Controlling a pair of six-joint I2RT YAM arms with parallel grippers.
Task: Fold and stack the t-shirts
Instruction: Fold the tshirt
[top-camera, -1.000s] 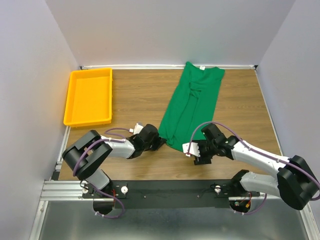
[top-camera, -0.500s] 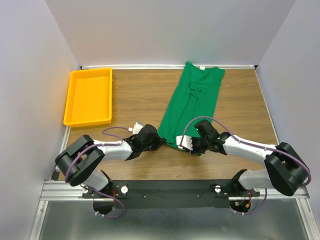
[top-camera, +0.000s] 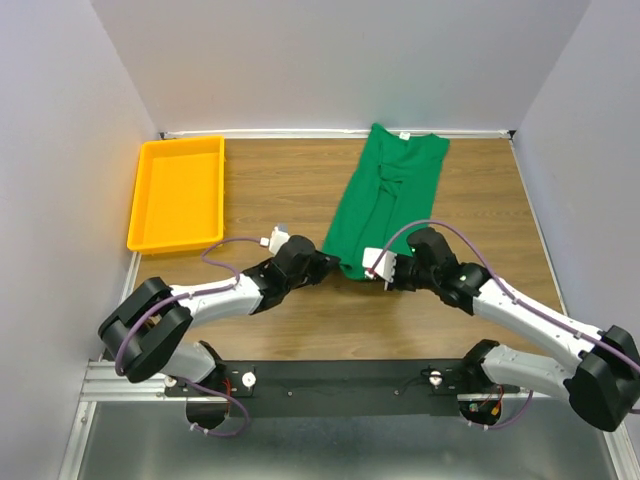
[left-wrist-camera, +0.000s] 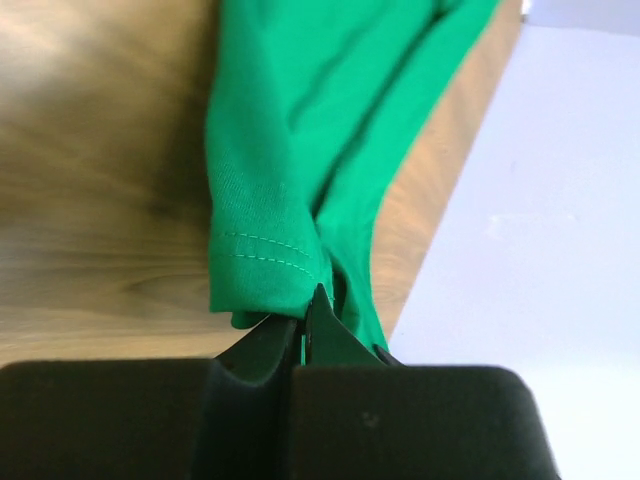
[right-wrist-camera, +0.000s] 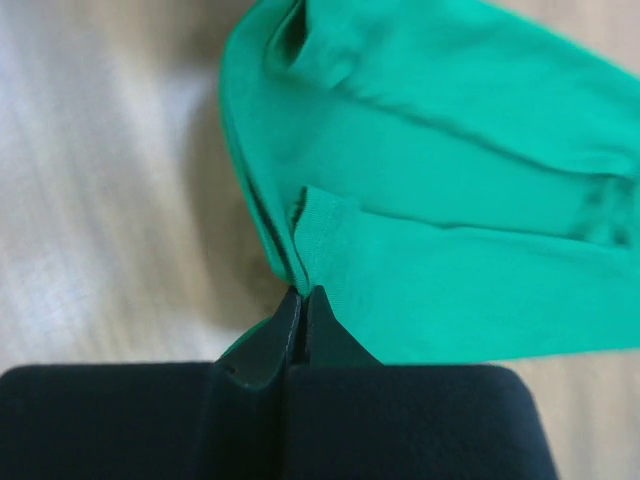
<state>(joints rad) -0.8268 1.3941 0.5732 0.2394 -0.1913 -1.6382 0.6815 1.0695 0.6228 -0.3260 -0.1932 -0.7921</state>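
Green shirt (top-camera: 388, 200): near hem clamped by left end effector (left-wrist-camera: 310, 300) and, newly closed, right end effector (right-wrist-camera: 303, 298); both corners held, fold looks ready to begin.

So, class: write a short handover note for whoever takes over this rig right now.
Left gripper: shut on the t-shirt at its near hem, left corner.
Right gripper: shut on the same hem, right corner.
T-shirt: long narrow strip on the table, collar at the far edge. Tray at far left.
Done: lengthwise folds, it seems.
Left: fold it across, then stack.
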